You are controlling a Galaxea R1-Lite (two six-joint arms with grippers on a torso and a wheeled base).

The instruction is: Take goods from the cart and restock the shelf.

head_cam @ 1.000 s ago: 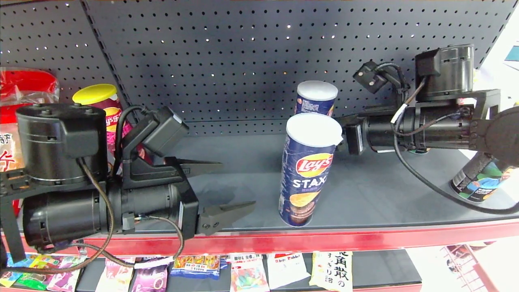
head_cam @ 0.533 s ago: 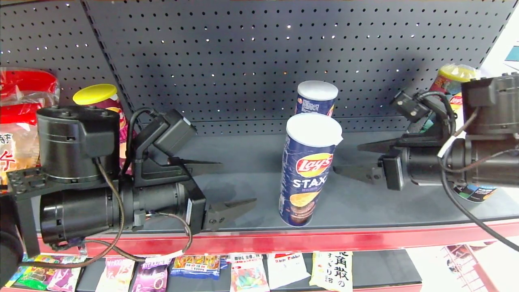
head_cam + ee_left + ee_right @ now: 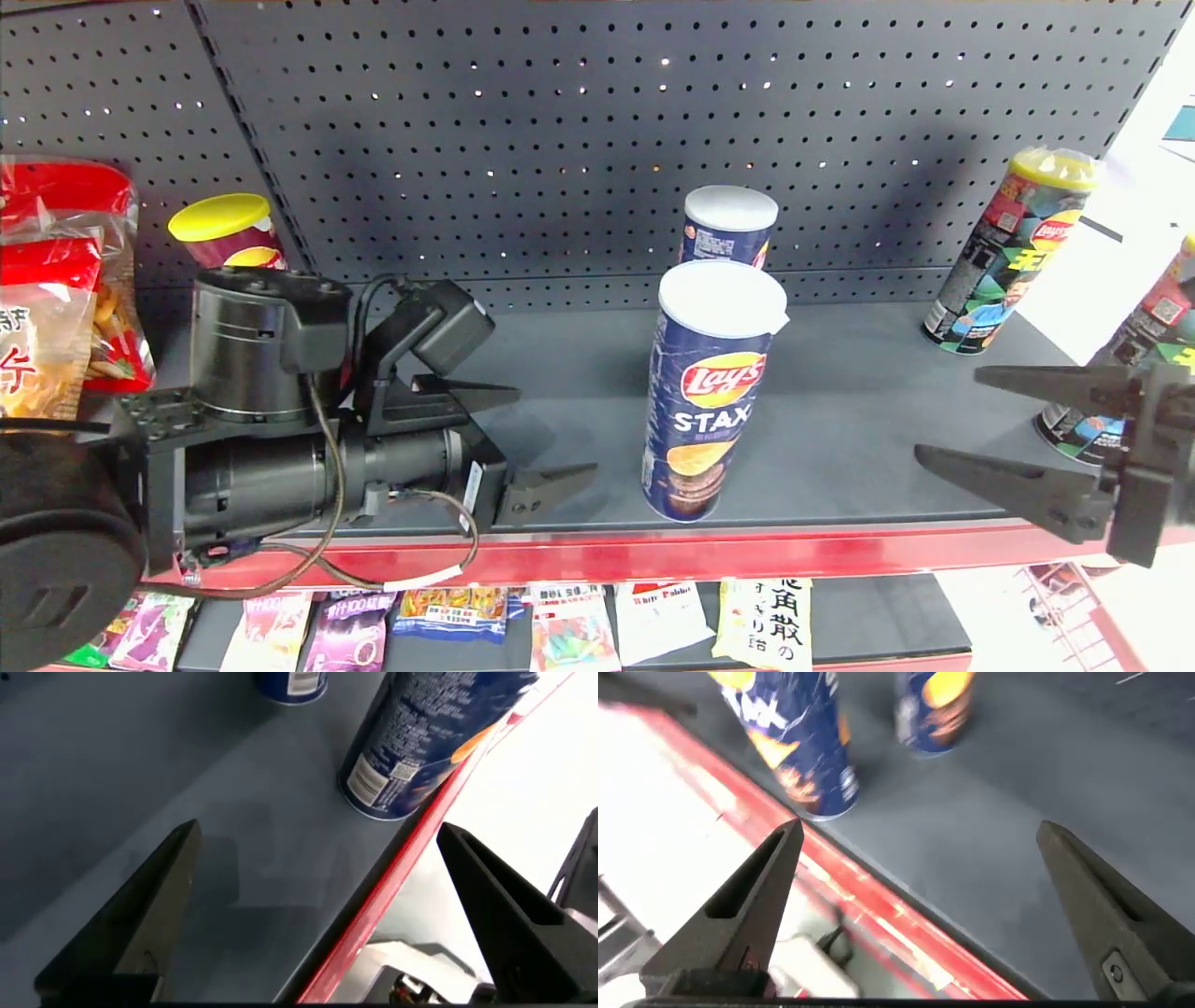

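Right fingers (image 3: 1008,481) have pulled back from beside the front blue chip can (image 3: 709,392) to the shelf's (image 3: 840,439) right front corner, uncovering a black-and-green can (image 3: 1013,252) with a yellow lid at the back right. Left fingers (image 3: 546,485) have slid a bit toward the middle. Both cans are unmoved.

Right fingers are spread wide with nothing between them, tips pointing at the front can but well apart from it. In the right wrist view the fingers (image 3: 747,905) straddle the red front edge (image 3: 868,896), with the front can (image 3: 799,747) and rear blue chip can (image 3: 934,709) ahead. Left fingers are also spread wide and empty, low over the shelf's front left, tips near the front can, not touching. In the left wrist view the fingers (image 3: 149,924) frame the front can's base (image 3: 420,747).

The front can stands upright close to the red edge (image 3: 747,551). The rear can (image 3: 726,224) stands upright right behind it, near the pegboard (image 3: 560,140).

Another can (image 3: 1074,429) sits behind the right fingers, mostly hidden, probably the black-and-green kind. A yellow-lid can (image 3: 229,229) and red snack bags (image 3: 47,280) are at far left. Snack packets (image 3: 560,625) lie on the lower shelf.
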